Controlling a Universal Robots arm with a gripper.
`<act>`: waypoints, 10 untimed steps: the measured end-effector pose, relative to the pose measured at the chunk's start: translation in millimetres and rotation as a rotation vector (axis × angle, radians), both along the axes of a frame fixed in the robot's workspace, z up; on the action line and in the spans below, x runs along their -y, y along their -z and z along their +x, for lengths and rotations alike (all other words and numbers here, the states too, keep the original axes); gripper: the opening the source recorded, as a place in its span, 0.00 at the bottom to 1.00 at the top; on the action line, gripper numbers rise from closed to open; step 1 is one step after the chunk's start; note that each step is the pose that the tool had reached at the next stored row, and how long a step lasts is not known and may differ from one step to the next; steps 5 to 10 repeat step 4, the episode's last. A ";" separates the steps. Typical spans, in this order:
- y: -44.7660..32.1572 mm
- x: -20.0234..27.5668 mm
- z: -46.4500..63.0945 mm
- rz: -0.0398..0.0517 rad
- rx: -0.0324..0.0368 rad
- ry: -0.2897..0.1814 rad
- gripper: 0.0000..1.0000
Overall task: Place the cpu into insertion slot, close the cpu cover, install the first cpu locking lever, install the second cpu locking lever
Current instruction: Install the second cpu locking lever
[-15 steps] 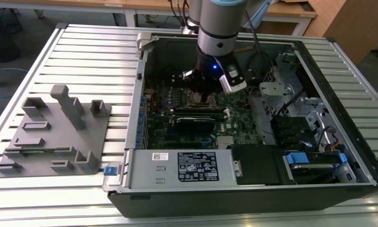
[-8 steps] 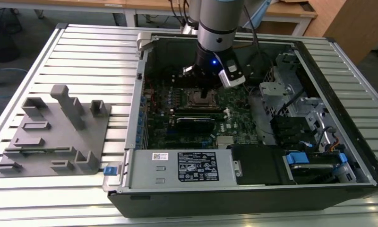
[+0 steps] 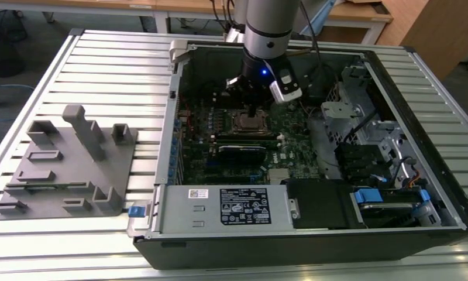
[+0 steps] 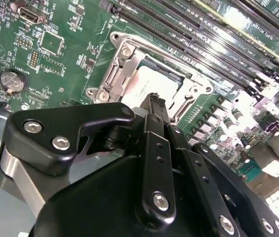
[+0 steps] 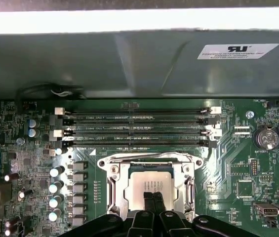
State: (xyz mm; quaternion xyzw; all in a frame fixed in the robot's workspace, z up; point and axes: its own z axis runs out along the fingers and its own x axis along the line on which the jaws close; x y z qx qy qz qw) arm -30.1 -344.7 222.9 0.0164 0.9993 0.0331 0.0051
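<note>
First wrist view shows your claw (image 5: 153,201) pinched together, empty, tips at the cpu (image 5: 151,186) seated under the cpu cover (image 5: 151,170); treat that thin frame as springy, pressing its edge.

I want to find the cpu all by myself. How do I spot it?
Look inside the open computer case, at the green board. Below the long black memory slots sits a silvery metal frame. The cpu is the flat, pale grey square in its window, right at the tip of the gripper.
</note>
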 end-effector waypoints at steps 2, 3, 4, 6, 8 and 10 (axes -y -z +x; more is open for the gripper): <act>0.0 -1.0 0.0 0.0000 0.0000 0.000 0.11; 0.0 -1.1 0.0 0.0000 0.0000 0.000 0.11; 0.0 -1.1 0.0 0.0000 0.0000 0.000 0.11; 0.0 -1.1 0.0 0.0000 0.0000 0.000 0.11; 0.0 -1.1 0.0 0.0000 0.0000 0.000 0.11; 0.0 -1.1 0.0 0.0000 0.0000 0.000 0.11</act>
